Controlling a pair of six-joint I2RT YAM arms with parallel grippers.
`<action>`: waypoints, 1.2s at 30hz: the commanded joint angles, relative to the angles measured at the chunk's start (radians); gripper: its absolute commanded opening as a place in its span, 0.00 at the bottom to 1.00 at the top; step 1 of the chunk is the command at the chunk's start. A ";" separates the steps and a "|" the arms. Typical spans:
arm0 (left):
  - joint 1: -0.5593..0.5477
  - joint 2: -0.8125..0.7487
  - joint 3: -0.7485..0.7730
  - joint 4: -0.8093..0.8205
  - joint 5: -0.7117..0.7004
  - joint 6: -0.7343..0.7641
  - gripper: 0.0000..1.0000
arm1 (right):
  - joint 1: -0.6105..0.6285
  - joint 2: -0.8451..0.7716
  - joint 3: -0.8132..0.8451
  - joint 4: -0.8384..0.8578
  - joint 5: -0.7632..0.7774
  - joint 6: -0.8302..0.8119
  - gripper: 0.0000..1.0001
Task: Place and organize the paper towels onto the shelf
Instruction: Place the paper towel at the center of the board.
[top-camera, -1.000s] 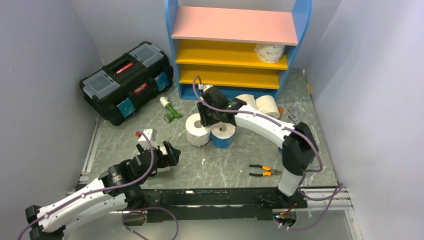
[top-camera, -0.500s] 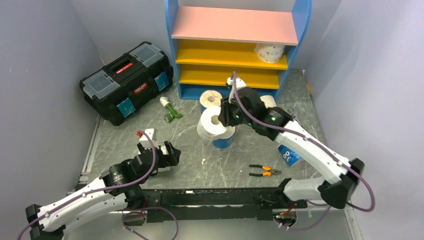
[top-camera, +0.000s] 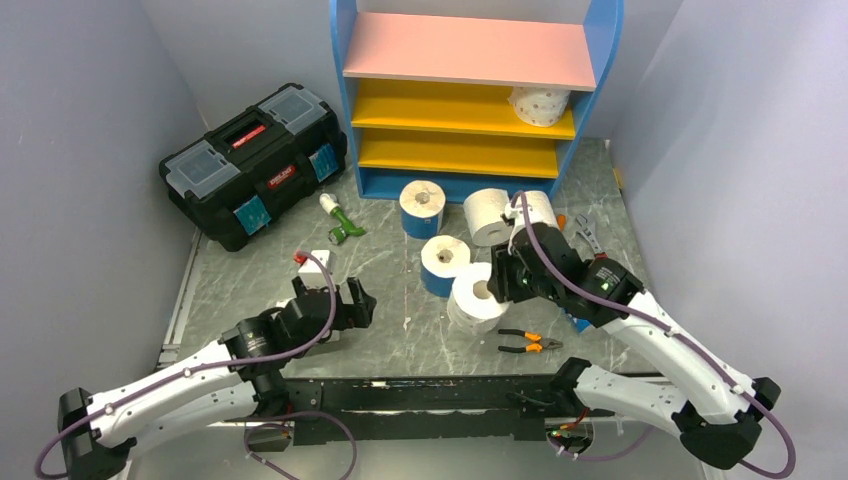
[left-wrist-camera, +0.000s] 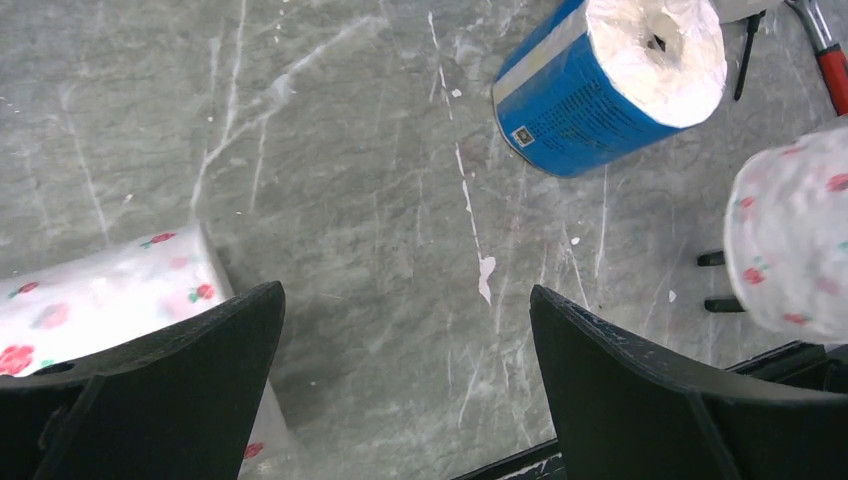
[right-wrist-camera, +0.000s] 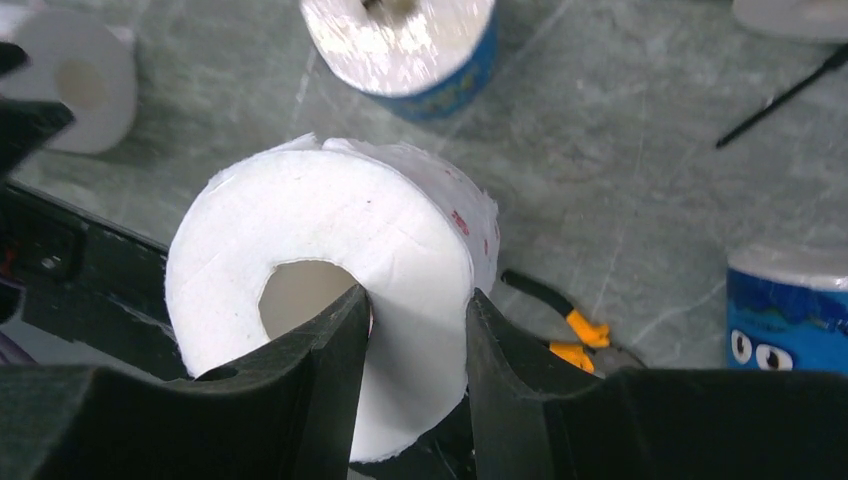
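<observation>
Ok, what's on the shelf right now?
One dotted roll, on the upper yellow board's right end. The shelf's pink top shows nothing. The backs of both yellow boards are covered by the boards above.

Two white-and-black arms
Left arm and right arm have glossy white link shells between black joint housings. Purple cables loop along them. The fingers are matte black, wedge-shaped plastic.

Left tool spread wide, arm stretched low; right tool clamped narrow, elbow bent
</observation>
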 joint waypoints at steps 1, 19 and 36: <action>-0.003 0.059 0.050 0.105 0.063 0.014 0.99 | 0.001 -0.023 -0.091 0.001 0.005 0.069 0.41; -0.003 0.153 0.067 0.165 0.117 0.028 0.99 | 0.000 -0.005 -0.322 0.237 0.151 0.321 0.44; -0.003 0.137 0.050 0.156 0.095 0.034 0.99 | 0.218 0.019 -0.167 0.122 0.150 0.150 0.71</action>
